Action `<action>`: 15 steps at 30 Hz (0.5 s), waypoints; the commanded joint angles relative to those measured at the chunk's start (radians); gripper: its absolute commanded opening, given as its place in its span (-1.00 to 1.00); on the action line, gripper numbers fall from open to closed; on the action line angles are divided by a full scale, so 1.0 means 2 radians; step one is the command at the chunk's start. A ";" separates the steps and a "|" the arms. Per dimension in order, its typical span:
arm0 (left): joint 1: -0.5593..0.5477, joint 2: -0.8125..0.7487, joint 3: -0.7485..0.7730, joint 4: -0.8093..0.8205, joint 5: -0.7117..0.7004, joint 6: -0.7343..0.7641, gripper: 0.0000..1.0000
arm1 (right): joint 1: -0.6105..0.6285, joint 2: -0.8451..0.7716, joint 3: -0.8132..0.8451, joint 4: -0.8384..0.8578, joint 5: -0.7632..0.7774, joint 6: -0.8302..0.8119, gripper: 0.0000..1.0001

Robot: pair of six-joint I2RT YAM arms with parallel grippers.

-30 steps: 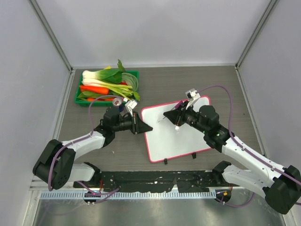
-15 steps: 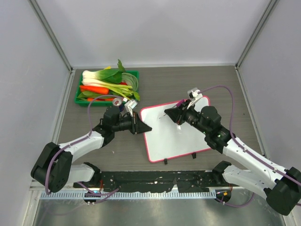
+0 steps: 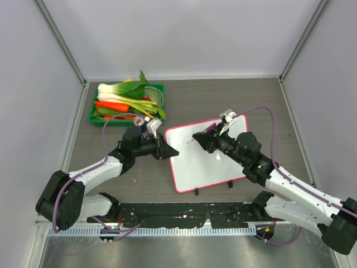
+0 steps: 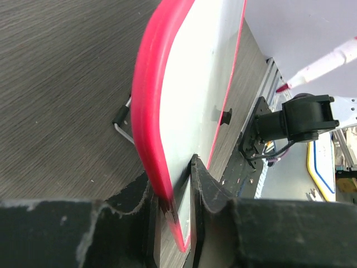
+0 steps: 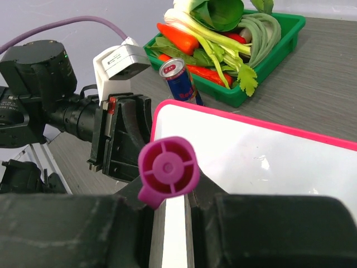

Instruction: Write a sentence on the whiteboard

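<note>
whiteboard (image 3: pixel 206 162) sits on the table (image 3: pixel 234 100) right of centre, no writing visible. left gripper (image 3: pixel 169 151) is clamped on its pink edge; right gripper (image 3: pixel 203 139) is closed around a purple marker (image 5: pixel 167 170) above it. hard pen pressure might twist the board from that thin pinch.

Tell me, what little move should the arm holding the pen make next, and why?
Probably ease the marker tip down onto the whiteboard near its left end, to start the first letter. The right gripper is shut on the marker, the left gripper clamps the board's edge, no writing shows, and the tip seems to hover well off the surface.
</note>
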State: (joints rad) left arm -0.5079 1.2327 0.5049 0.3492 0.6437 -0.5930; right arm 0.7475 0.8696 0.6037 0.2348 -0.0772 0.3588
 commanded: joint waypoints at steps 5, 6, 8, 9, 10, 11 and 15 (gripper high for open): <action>0.017 0.024 -0.015 -0.054 -0.114 0.103 -1.00 | 0.042 -0.008 -0.025 0.050 0.085 -0.021 -0.99; 0.018 0.023 -0.016 -0.053 -0.114 0.103 -1.00 | 0.043 -0.008 -0.025 0.053 0.089 -0.020 -0.99; 0.018 0.019 -0.019 -0.053 -0.116 0.103 -1.00 | 0.050 -0.006 -0.025 0.059 0.102 -0.022 -0.99; 0.019 0.017 -0.019 -0.052 -0.117 0.103 -1.00 | 0.052 -0.005 -0.026 0.062 0.110 -0.022 -0.98; 0.018 0.018 -0.020 -0.052 -0.117 0.103 -1.00 | 0.054 -0.006 -0.027 0.068 0.111 -0.022 -0.98; 0.018 0.017 -0.020 -0.051 -0.117 0.103 -1.00 | 0.055 -0.005 -0.028 0.073 0.113 -0.022 -0.99; 0.019 0.017 -0.019 -0.051 -0.119 0.103 -1.00 | 0.060 0.011 -0.026 0.084 0.118 -0.021 -0.99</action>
State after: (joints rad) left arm -0.4957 1.2522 0.5030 0.3492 0.6407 -0.5930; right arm 0.8551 0.8669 0.5419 0.3054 0.1081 0.3328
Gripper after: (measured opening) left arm 0.245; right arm 0.196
